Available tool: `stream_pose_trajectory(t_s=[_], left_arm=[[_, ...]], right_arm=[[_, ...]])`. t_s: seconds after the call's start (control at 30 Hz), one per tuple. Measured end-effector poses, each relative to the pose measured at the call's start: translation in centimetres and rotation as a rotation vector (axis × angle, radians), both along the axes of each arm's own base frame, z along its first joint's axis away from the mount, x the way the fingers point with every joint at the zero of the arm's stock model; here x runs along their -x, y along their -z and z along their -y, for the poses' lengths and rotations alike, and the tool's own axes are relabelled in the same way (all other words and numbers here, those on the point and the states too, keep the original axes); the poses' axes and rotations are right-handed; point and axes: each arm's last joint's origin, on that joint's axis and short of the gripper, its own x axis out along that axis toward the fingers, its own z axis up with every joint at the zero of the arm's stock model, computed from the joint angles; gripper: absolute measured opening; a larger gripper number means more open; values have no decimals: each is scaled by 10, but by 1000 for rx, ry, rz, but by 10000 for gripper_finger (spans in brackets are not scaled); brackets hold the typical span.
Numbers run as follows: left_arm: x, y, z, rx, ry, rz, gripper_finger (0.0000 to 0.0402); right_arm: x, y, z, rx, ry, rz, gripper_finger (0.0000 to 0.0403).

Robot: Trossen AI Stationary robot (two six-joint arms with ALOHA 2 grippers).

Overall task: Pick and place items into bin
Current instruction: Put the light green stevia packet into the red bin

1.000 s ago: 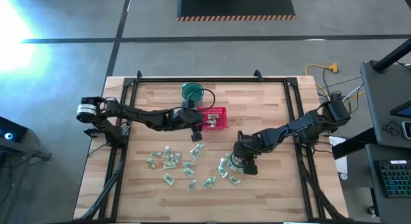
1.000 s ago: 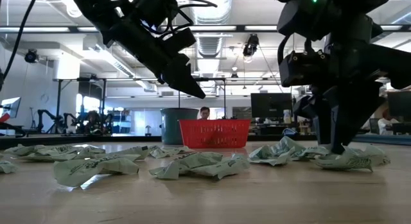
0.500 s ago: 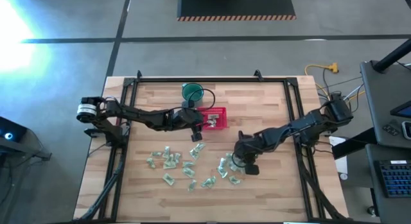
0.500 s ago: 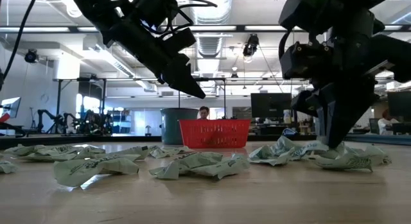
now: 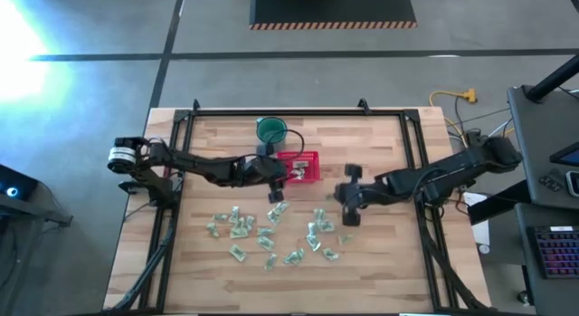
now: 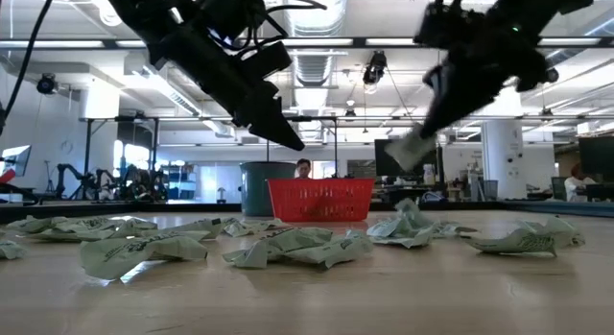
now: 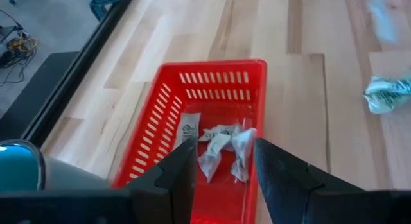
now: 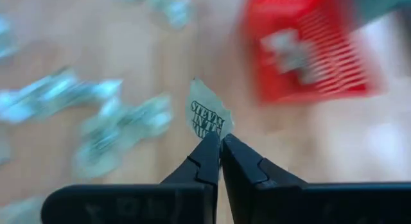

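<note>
Over the desk (image 5: 380, 253), right claw (image 5: 349, 195) pinches a piece (image 8: 209, 116) — bin (image 5: 301, 167) at ten o'clock; left claw (image 7: 221, 161) hangs part open above the bin.

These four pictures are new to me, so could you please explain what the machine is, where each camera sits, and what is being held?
It is a robot with two dark arms at a wooden table. One camera looks straight down, one sits at table-top height, and one rides on each wrist. Small green-and-white wrapped pieces lie scattered on the table, beside a red basket that already holds a few and a green cup. The right gripper is shut on one wrapped piece, lifted off the table. The left gripper hangs open above the basket, holding nothing.
</note>
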Motion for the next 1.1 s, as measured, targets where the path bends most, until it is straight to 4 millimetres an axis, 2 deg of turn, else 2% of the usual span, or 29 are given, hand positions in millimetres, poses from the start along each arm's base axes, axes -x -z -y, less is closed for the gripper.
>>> stream_pose_trajectory(t_s=[0.17,0.3,0.47,0.73,0.87,1.1], left_arm=[[0,-1,2,0,6,3,138],[2,-5,2,-1,5,16,138],[7,-12,2,-1,5,7,138],[20,-19,3,1,4,-51,138],[26,-22,3,2,4,-73,138],[32,-24,3,5,4,-92,138]], right_arm=[[-4,-20,15,151,101,157,8],[-14,-25,28,195,113,233,9],[-29,-14,45,225,143,233,8],[-54,17,73,242,221,230,9],[-61,29,79,217,213,219,9],[-68,28,80,209,166,213,27]])
